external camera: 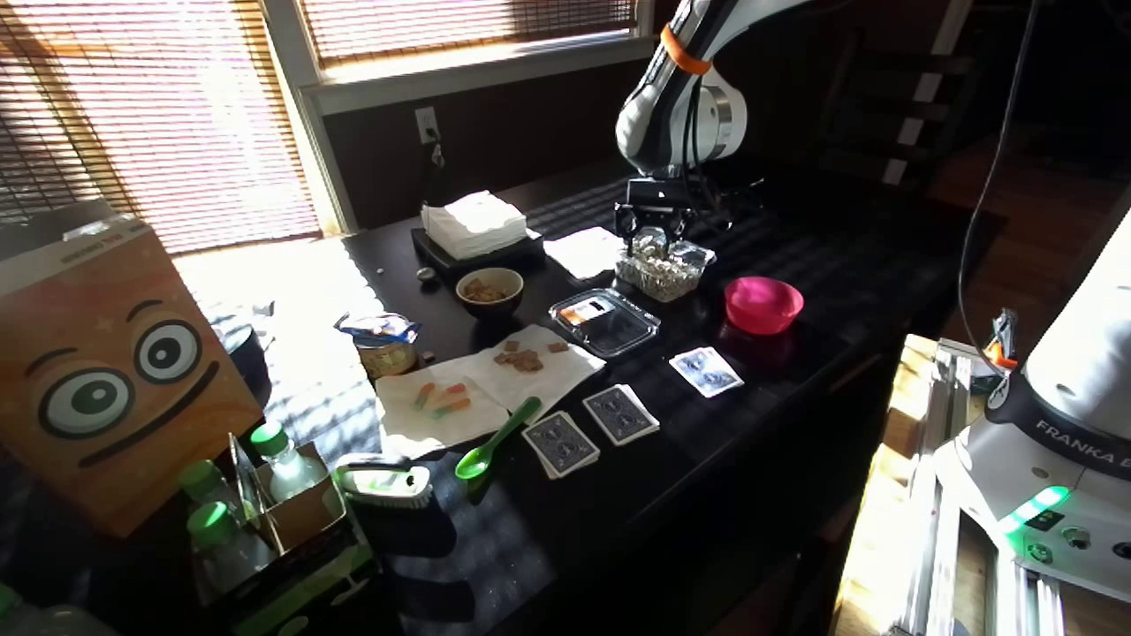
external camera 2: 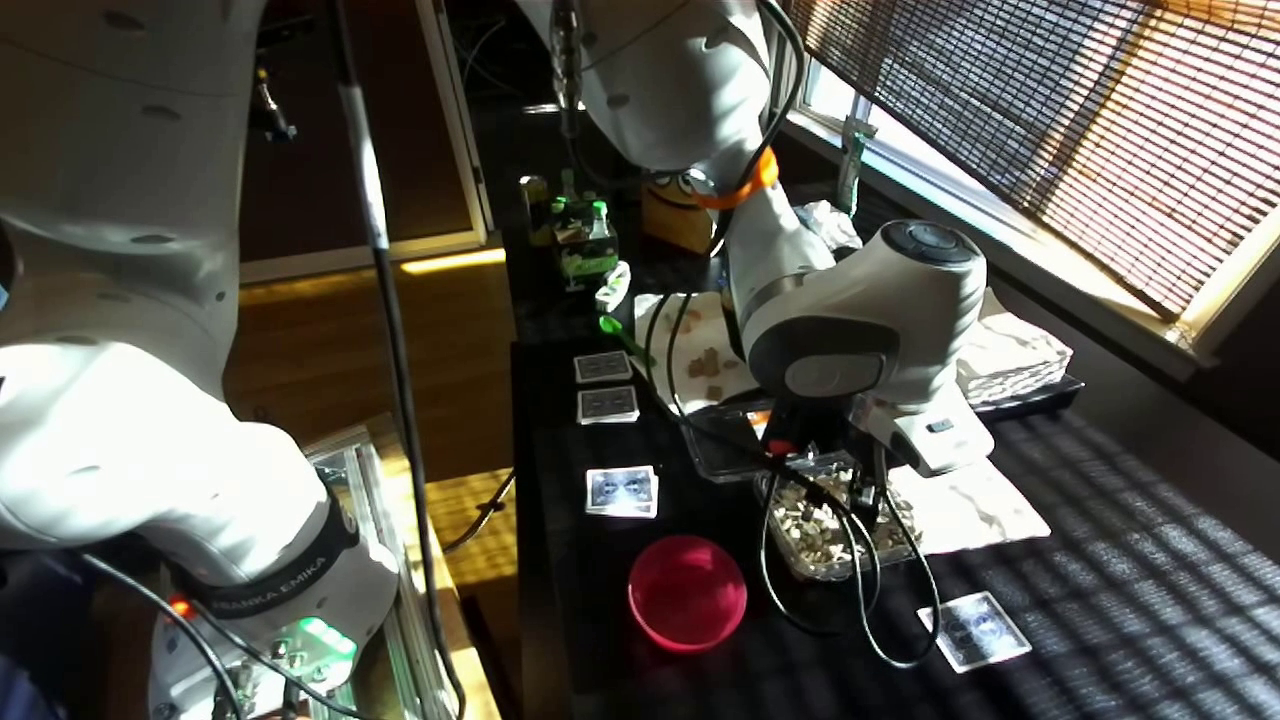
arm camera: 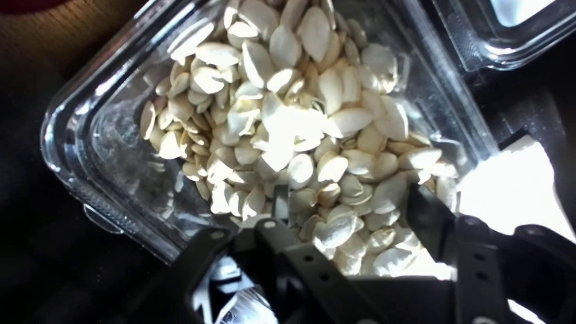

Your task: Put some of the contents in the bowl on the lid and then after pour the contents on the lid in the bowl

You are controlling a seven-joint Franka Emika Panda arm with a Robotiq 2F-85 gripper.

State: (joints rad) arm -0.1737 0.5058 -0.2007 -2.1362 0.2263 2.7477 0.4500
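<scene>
The bowl, a clear square plastic container [arm camera: 51,135], is heaped with the contents, pale flat seeds [arm camera: 252,112], in the wrist view. My gripper [arm camera: 348,202] reaches down into it, both fingertips among the seeds near one corner. A wide gap separates the fingers, and loose seeds lie between and below them; none looks pinched. In an exterior view the gripper [external camera: 652,237] points down into the container [external camera: 707,256]. The lid [external camera: 618,334], clear with a raised rim and an orange-white label, lies flat beside the bowl; a corner of the lid [arm camera: 501,49] shows in the wrist view.
A pink bowl [external camera: 764,305] and a dark bowl of brown pieces [external camera: 489,305] stand close by. A napkin stack [external camera: 474,225] sits behind. Playing cards [external camera: 707,371], a green spoon [external camera: 499,437] and napkins with snacks lie toward the front. Another card pile [external camera 2: 973,630] is beside the container.
</scene>
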